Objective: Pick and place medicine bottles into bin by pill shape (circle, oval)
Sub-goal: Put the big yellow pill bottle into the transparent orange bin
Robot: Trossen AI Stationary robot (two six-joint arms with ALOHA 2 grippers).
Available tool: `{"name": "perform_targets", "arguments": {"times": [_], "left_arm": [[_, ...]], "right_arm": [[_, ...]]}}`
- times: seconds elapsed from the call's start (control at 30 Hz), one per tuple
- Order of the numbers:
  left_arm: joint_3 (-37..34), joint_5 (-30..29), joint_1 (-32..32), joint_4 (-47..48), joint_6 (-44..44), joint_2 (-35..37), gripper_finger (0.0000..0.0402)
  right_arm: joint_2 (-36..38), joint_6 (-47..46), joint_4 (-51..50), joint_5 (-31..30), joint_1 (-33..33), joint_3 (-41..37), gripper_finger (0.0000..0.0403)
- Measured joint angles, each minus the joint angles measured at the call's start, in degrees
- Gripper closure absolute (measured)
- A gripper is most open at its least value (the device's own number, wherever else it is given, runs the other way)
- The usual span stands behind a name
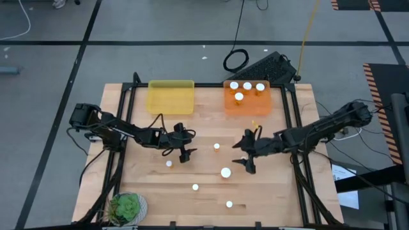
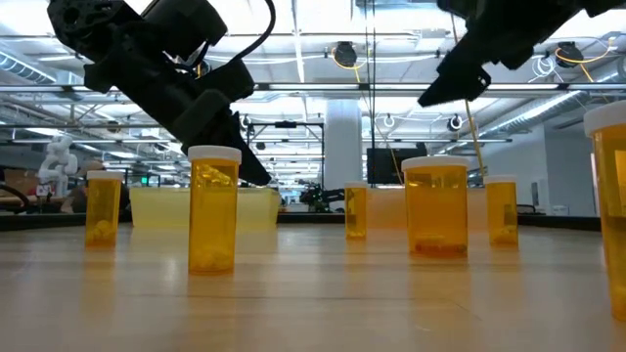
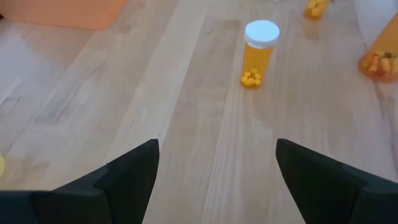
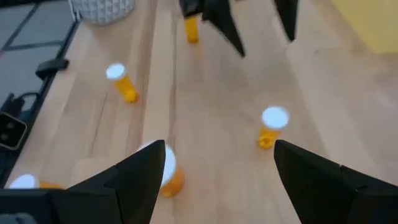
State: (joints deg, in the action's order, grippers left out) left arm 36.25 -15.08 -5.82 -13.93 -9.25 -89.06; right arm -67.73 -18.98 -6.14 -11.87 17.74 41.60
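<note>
Looking down, both jaws gape empty, while only the left wrist camera shows round pills inside one bottle (image 3: 256,53).

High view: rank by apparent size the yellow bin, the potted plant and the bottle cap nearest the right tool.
1. Yellow bin
2. Potted plant
3. Bottle cap nearest the right tool, by far the smallest.

We see a pale wood-grain tabletop (image 1: 204,198) carrying amber bottles (image 1: 225,172) with white caps, a translucent yellow bin (image 1: 170,97) upper left, an orange bin (image 1: 248,102) upper right, and a green plant (image 1: 124,207) lower left.
</note>
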Motion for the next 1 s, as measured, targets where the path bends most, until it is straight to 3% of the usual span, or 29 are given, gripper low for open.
{"name": "perform_targets", "arguments": {"times": [0.43,0.73,1.0], "left_arm": [[0.0,0.0,-1.0,-0.1,-0.1,0.0,0.0073],[0.0,0.0,-1.0,-0.1,0.0,0.0,0.0073],[0.0,0.0,-1.0,0.0,0.5,0.0,0.0073]], "right_arm": [[-12.0,-0.8,7.8,7.7,0.8,0.6,0.0108],[-19.0,0.4,7.8,9.5,0.7,4.5,0.0062],[-22.4,0.3,9.2,12.6,-0.4,4.6,0.0058]]}}
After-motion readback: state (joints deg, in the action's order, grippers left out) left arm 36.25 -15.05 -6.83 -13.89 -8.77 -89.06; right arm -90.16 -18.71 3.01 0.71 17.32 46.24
